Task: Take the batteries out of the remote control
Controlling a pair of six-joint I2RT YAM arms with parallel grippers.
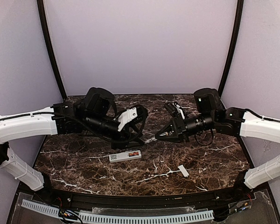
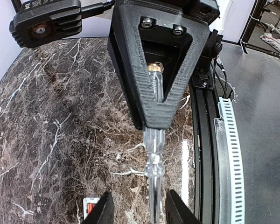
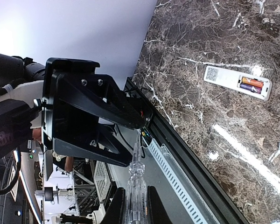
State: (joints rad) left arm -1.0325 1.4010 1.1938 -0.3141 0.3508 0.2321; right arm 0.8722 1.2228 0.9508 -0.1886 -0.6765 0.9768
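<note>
The white remote control [image 1: 125, 156] lies back-up in the middle of the marble table, its battery recess uncovered. The orange-red batteries [image 1: 134, 153] sit in that recess, also visible as batteries [image 3: 252, 84] inside the remote control [image 3: 226, 77]. My right gripper [image 3: 136, 205] is shut on the handle of a clear screwdriver [image 3: 139, 175]. It hangs above the table behind the remote, as right gripper [image 1: 160, 135]. My left gripper [image 2: 141, 210] faces it, and the screwdriver [image 2: 154, 158] tip reaches between its fingers with a gap on both sides. One remote corner [image 2: 89, 205] shows by the left finger.
A small flat white cover piece [image 1: 183, 171] lies on the marble to the right of the remote. A black rail [image 1: 140, 199] and a slotted white cable duct [image 1: 130, 217] run along the table's near edge. Purple walls enclose the back and sides.
</note>
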